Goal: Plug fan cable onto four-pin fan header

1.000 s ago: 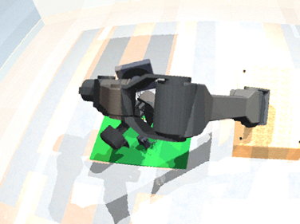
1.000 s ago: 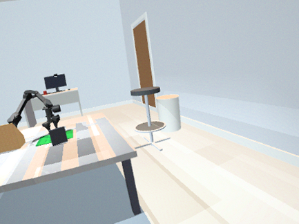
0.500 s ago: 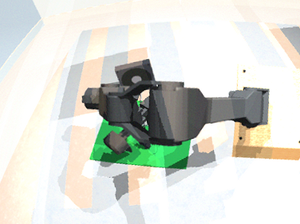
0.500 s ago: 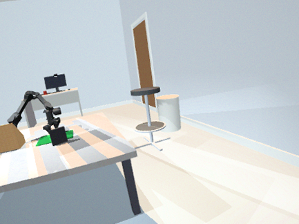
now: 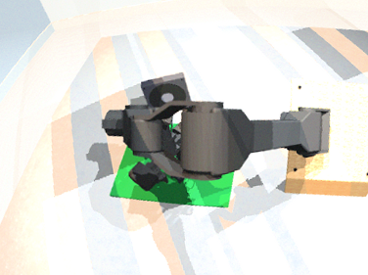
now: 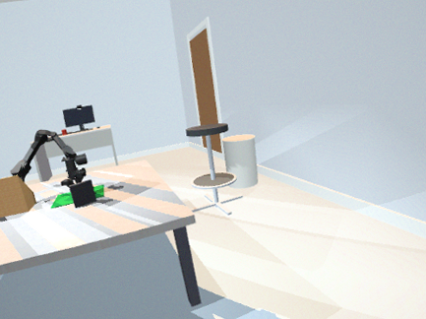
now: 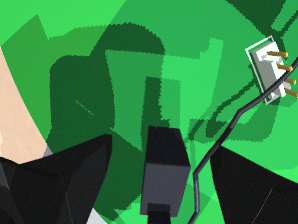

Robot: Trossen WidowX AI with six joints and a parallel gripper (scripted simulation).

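Note:
The green board (image 5: pixel 215 195) (image 6: pixel 63 200) (image 7: pixel 30 40) lies on the table. The dark plug (image 7: pixel 167 182) is at the lower middle of the wrist view, over the board. My gripper (image 7: pixel 163 148) is open, partly narrowed, with one finger on each side of the plug and a visible gap on both sides. The black cable (image 7: pixel 195 187) loops beside the plug and runs up right, passing in front of the header's pins. The white four-pin header (image 7: pixel 268 75) with brass pins is at the upper right, apart from the plug. In the top view the arm partly hides the fingertips and plug.
The dark square fan (image 5: pixel 176 80) (image 6: pixel 82 193) stands at the board's edge, close to the arm. A wooden block (image 5: pixel 331 190) (image 6: pixel 7 198) is at the arm's base. The stool (image 6: pixel 207 130) and bin (image 6: pixel 241 161) are off the table.

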